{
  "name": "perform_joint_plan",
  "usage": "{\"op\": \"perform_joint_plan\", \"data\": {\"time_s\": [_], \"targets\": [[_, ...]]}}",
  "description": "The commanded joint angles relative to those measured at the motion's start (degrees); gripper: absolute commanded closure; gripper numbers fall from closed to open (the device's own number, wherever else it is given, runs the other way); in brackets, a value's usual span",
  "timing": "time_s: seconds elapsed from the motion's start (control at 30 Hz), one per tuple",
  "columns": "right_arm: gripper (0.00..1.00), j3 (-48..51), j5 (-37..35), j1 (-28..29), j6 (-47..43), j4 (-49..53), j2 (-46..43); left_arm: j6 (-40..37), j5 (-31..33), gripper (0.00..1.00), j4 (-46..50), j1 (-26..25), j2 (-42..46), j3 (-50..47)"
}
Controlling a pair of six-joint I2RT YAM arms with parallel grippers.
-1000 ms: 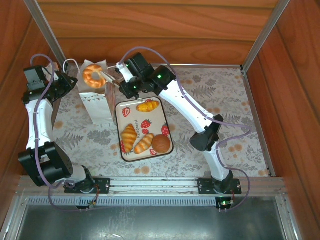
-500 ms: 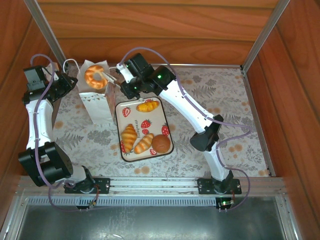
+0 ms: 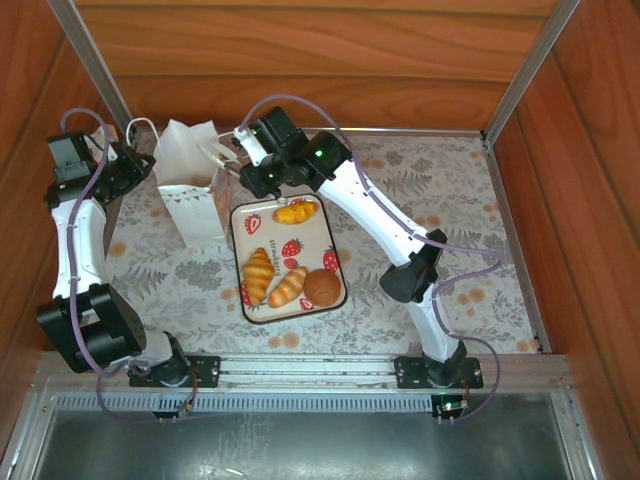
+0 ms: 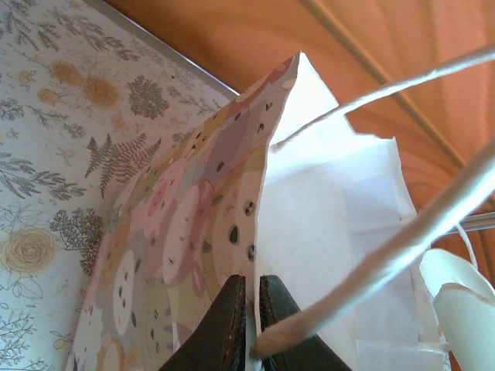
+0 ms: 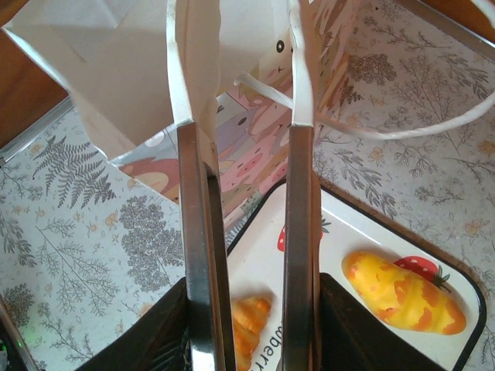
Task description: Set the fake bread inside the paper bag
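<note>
the right claw [image 3: 220,157] hovers over the mouth of the small upright white paper gift bag [image 3: 190,195], and its two long fingers now stand apart with nothing between them; its wrist view shows the gap bare, with the bag's white inner wall just ahead of the tips. a moment ago a golden ring doughnut hung pinched there above the opening. it is gone from the claw and is nowhere on the table, so i judge it has dropped into the bag, though the bag's bottom is hidden. the left claw [image 4: 251,284] is closed tight on the bag's top edge, right beside a white cord handle [image 4: 371,263], holding the mouth open and the bag steady. just behind the right claw, on the white strawberry-print tray [image 3: 275,238], four pastries wait: a yellow long roll [image 3: 295,211] nearest the claw, then a golden croissant [image 3: 258,272], a longer golden roll [image 3: 287,287] and a round dark-brown bun [image 3: 322,288] further back. so one more piece is delivered and four remain; the next move probably calls for the right claw to draw back to the yellow roll while the left claw keeps its pinch.
</note>
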State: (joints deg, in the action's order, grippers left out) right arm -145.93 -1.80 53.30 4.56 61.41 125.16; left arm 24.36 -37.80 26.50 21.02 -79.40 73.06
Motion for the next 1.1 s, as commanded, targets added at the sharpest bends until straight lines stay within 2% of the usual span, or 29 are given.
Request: {"op": "perform_joint_plan", "data": {"time_s": [0.0,0.4,0.6,0.7,0.87,1.07], "targets": [[0.59,-0.7,-0.8,0.6,-0.4,-0.3,0.3,0.3,-0.9,0.87,-0.8,0.5,-0.5,-0.9],[0.61,0.1,-0.5,0.6,0.4,-1.8,-0.7,0.6,-1.7,0.87,-0.9,0.6,-0.1,-1.1],[0.61,4.9,1.2,0.6,2.2,-7.9,-6.8,1.0,-2.0,0.86,-0.9,0.5,2.1,-2.3],[0.61,8.9,3.3,0.6,2.8,-11.2,-10.7,1.0,-1.7,0.79,-0.9,0.5,3.6,-3.2],[0.61,10.2,4.3,0.6,2.8,-10.4,-14.2,1.2,-1.6,0.69,-0.8,0.5,5.2,-4.5],[0.61,16.9,2.7,0.6,2.7,-11.5,-20.6,1.7,-1.1,0.49,-0.8,0.5,8.9,-5.9]]}}
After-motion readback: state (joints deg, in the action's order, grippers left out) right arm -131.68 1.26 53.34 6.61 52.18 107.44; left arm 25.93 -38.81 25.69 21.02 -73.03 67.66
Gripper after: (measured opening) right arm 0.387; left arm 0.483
